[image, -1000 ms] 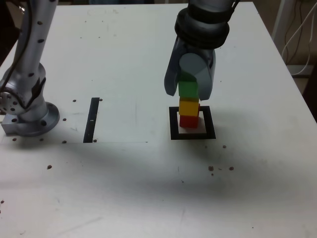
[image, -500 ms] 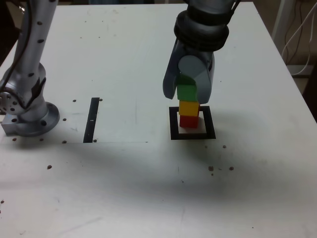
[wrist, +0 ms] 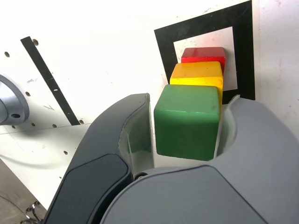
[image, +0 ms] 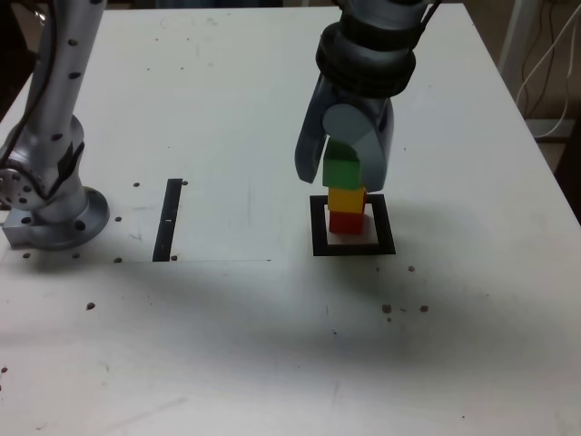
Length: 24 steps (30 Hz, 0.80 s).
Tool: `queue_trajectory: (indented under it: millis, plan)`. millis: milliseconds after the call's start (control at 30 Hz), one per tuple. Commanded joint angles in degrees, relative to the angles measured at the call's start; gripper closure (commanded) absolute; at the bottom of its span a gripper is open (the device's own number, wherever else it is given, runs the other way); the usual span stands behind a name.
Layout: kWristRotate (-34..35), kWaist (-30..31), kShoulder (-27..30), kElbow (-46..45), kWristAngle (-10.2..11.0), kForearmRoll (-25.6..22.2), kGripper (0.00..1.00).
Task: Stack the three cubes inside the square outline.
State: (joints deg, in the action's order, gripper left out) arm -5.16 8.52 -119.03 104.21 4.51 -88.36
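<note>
The green cube (wrist: 187,122) sits on top of the yellow cube (image: 347,200), and the yellow one is on the red cube (image: 346,222). They stand inside the black square outline (image: 385,225) on the white surface (image: 245,345). The hand (wrist: 186,130) is around the green cube, its fingers a bit apart, with a gap on one side.

Silver-grey arm (image: 54,109), black joint bands, dark cable, grey claw (wrist: 187,130), apparently smooth-shelled
</note>
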Motion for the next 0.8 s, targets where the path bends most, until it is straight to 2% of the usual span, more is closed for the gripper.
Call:
queue_trajectory:
  millis: [0, 300, 533, 767]
  plan:
    - [-0.1, 0.1, 0.0, 0.3, 0.1, 0.5, 0.1]
    - [0.3, 0.1, 0.9, 0.2, 1.5, 1.0, 0.02]
    - [1.0, 0.1, 3.2, 0.6, 1.6, 0.2, 0.01]
    - [1.2, 0.1, 9.5, -2.9, 1.6, -1.8, 0.01]
